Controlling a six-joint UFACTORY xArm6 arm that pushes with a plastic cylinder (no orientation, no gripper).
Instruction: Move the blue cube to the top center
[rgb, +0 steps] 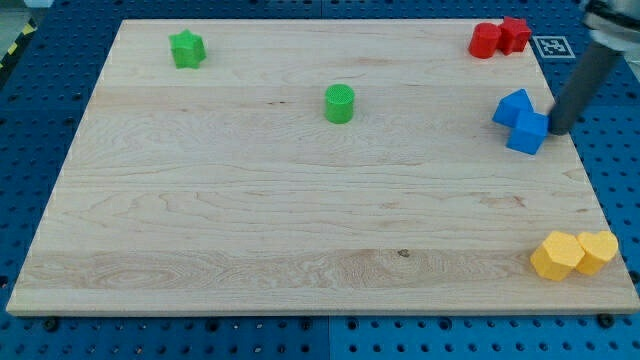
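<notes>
The blue cube (528, 132) lies near the right edge of the wooden board (300, 200), touching a second blue block (512, 106) of irregular shape just above and left of it. My tip (556, 131) is at the cube's right side, close to or touching it. The dark rod (582, 85) slants up to the view's right.
A green star (187, 48) lies at the top left. A green cylinder (340, 103) stands near the top middle. Two red blocks (500, 38) touch at the top right. Two yellow blocks (574, 254) touch at the bottom right. A marker tag (551, 45) sits beside the board.
</notes>
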